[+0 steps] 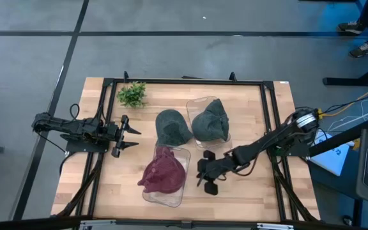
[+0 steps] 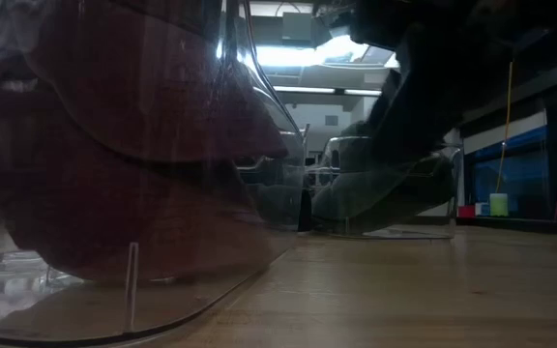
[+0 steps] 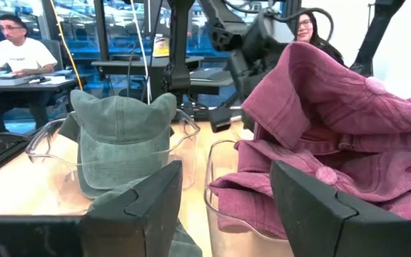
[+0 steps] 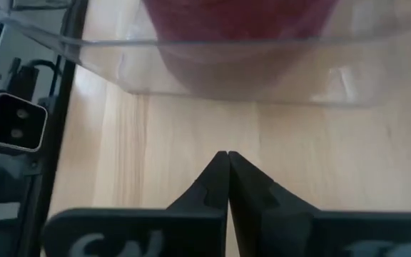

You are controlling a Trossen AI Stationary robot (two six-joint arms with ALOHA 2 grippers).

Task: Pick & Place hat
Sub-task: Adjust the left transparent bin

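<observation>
Pale wooden table (image 1: 248, 128), smooth with visible plank grain. Maroon hat (image 1: 165, 171) and two grey-green hats (image 1: 171, 126) of soft, matt cloth. Containers (image 1: 171, 198) of clear, glossy plastic; gripper fingers (image 3: 148, 203) matt black.

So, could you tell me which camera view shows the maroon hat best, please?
The high view: the maroon hat shows whole, lying in its clear container near the table's front edge. The left wrist view shows its folds close up but cropped. The low view gives only a dark blur through plastic, and the right wrist view a red sliver.
</observation>
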